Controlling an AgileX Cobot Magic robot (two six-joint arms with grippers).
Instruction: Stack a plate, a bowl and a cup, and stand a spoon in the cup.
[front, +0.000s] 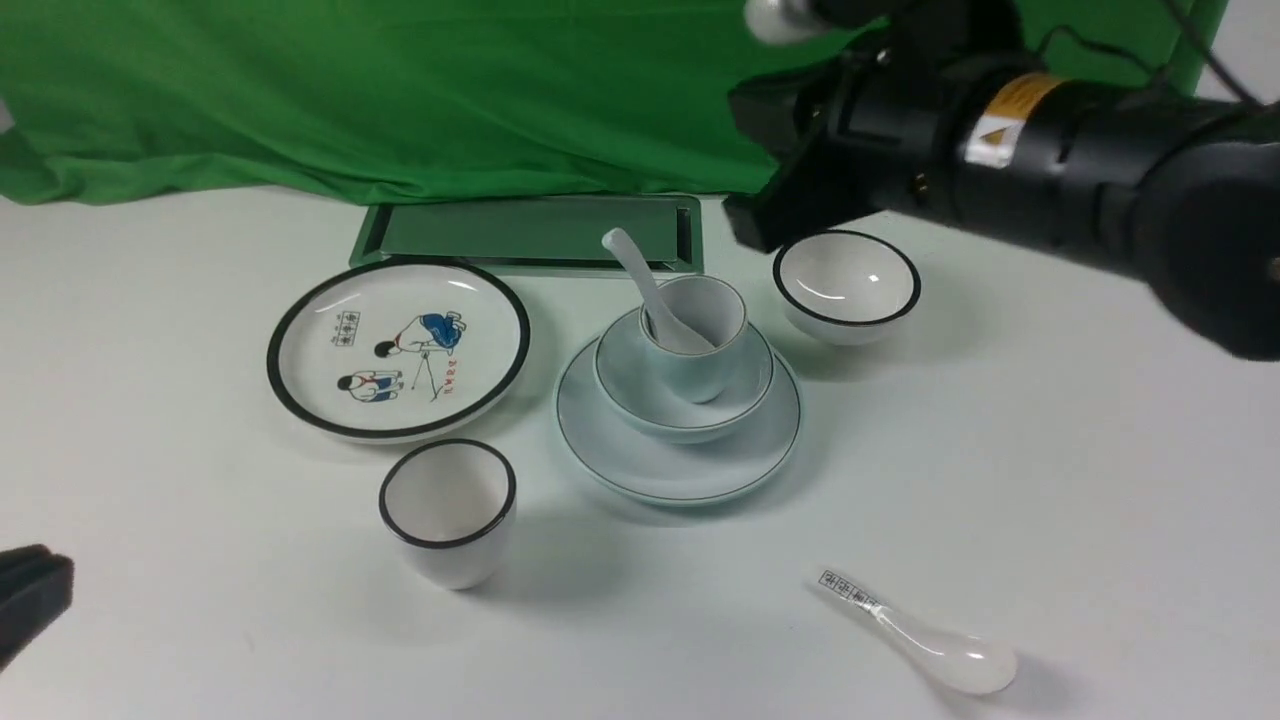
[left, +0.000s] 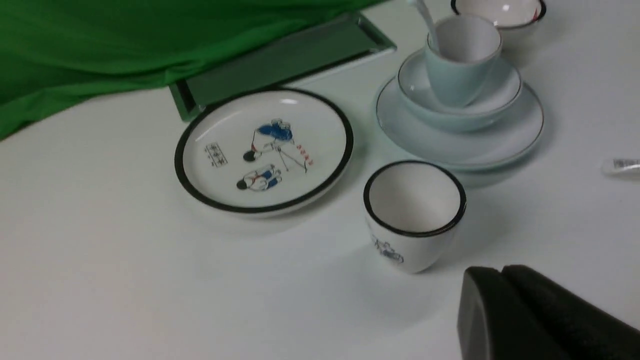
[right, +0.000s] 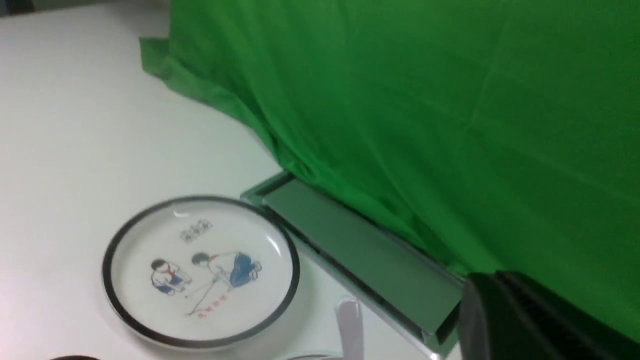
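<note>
Spoon (front: 640, 275) stood leaning in the cup (front: 705, 365), atop bowl (front: 685, 415) and plate (front: 680, 470) at frame centre. Left tool (front: 30, 600) and right tool (right: 497, 300) looked pressed together, empty; a clean retreat probably meant rising clear of the handle.

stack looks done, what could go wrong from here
1. The spoon only leans in the cup, its handle poking up to the left, away from the right pincer; a low pull-back might clip it and tip the cup.
2. The cup looks slightly tilted in the bowl on the plate, so a knock could topple it.
3. The black-rimmed bowl appears well below that arm but could be brushed.
</note>
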